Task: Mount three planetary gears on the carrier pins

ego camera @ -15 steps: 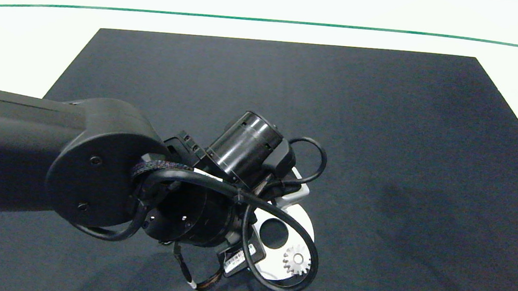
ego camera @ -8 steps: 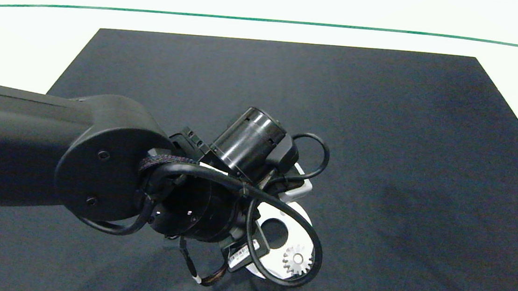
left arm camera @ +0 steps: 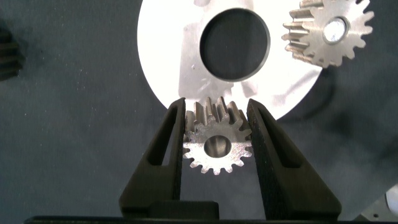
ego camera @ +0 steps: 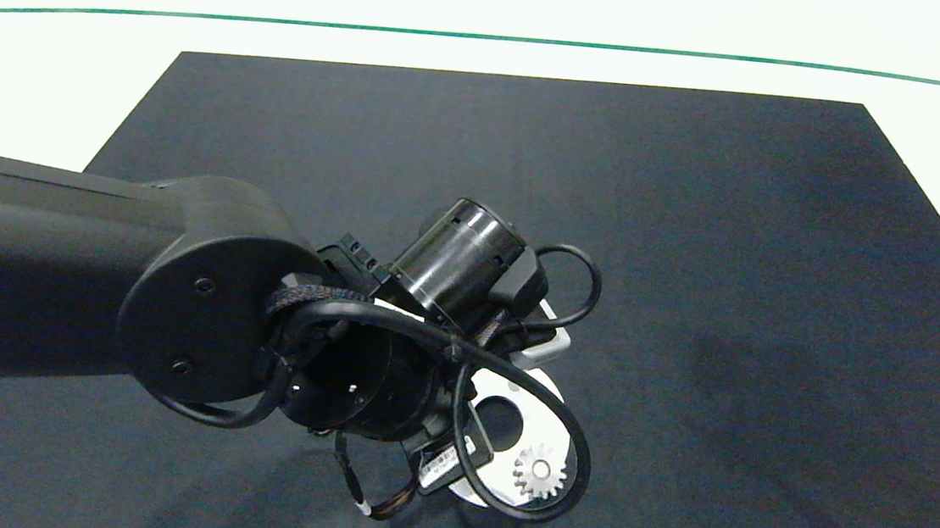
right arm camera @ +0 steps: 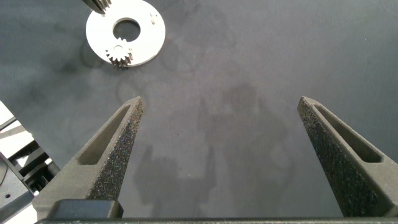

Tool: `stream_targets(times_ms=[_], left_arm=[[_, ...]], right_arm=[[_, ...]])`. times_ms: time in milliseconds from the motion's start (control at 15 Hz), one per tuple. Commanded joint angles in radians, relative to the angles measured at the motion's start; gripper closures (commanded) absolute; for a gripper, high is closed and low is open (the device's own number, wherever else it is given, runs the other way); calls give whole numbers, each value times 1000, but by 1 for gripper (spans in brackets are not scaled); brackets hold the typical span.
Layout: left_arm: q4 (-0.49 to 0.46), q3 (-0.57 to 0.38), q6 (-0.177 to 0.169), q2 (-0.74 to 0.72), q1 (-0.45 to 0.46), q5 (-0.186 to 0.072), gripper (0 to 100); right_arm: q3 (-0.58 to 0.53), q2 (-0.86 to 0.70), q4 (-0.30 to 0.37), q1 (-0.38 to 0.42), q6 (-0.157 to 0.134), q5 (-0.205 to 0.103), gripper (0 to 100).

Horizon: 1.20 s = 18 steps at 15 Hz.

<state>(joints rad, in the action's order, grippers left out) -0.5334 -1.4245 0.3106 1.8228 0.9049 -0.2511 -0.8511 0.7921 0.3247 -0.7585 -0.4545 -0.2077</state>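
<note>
Misalignment is the risk: a planetary gear (left arm camera: pixel 217 139) is clamped in the left pincer (left arm camera: pixel 217 144) over the carrier disc (left arm camera: pixel 168 62) rim, and a tilted bore could jam on its pin. One gear (ego camera: pixel 539 471) is already seated at the disc's 4 o'clock. The right pincer (right arm camera: pixel 221 134) is held wide, empty, well apart.

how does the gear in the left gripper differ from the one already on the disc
The held gear is clamped between the left gripper fingers above the white disc's edge, on no pin; the seated gear sits free on a carrier pin, its hole filled. Both are small silvery spur gears that look alike.
</note>
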Motion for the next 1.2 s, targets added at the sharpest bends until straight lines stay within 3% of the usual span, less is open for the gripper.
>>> stream_targets(times_ms=[67, 1067, 1133, 1200], left_arm=[[-3, -7, 1, 13, 0, -2, 84], [-5, 2, -5, 4, -1, -2, 84], [-5, 1, -5, 4, -1, -2, 0], [-3, 1, -5, 4, -1, -2, 0]], right_arm=[[0, 1, 2, -1, -3, -1, 0], [1, 4, 2, -1, -7, -1, 0], [3, 4, 2, -1, -7, -1, 0], [1, 4, 2, -1, -7, -1, 0]])
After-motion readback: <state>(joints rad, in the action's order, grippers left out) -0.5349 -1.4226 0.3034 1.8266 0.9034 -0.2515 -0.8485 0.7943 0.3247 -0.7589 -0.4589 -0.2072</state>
